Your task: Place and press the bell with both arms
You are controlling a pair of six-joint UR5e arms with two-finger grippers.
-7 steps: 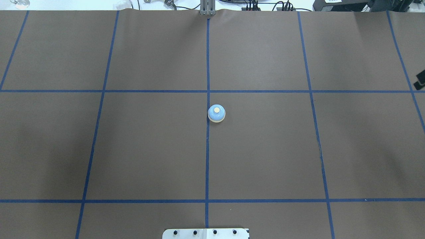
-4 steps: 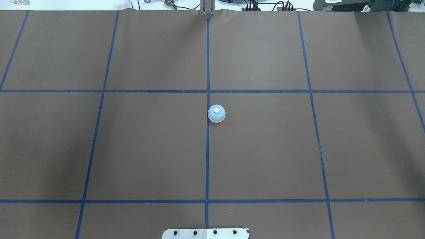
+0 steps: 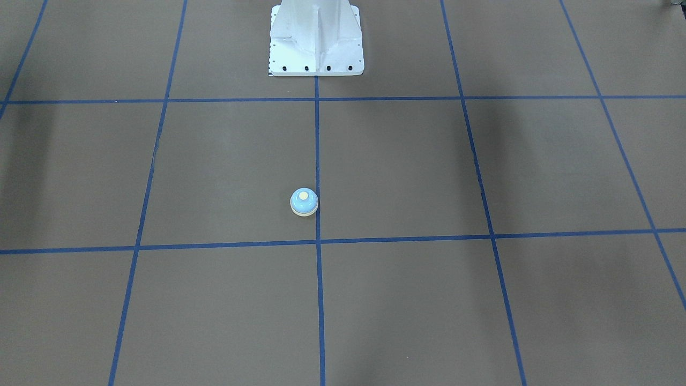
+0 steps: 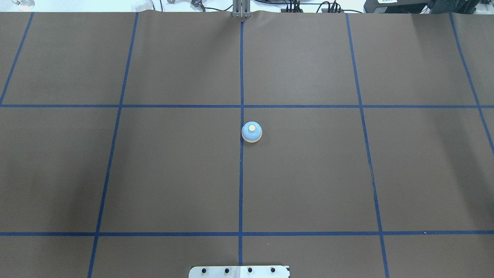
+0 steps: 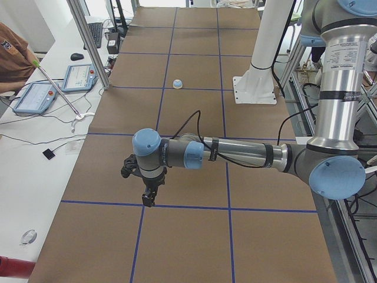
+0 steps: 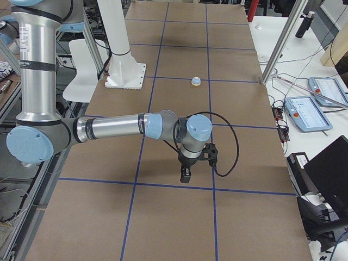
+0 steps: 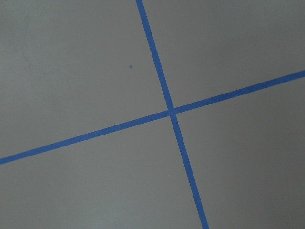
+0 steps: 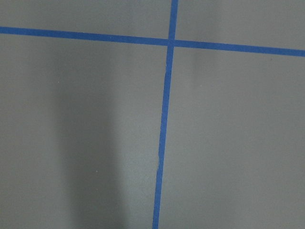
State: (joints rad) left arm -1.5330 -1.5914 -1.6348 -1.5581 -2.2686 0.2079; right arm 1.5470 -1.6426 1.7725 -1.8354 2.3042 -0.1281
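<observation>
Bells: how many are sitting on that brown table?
1. The bell stands upright near the middle of the table, just right of the centre tape line in the overhead view. None seems hidden.

Illumination: bright, diffuse, from overhead in all views. The matte brown counter carries broad, soft-edged shadows on its left and right parts in the overhead view. The right wrist view shows one dim vertical shadow band left of centre. The bell renders sharp; both wrist views are slightly soft
</observation>
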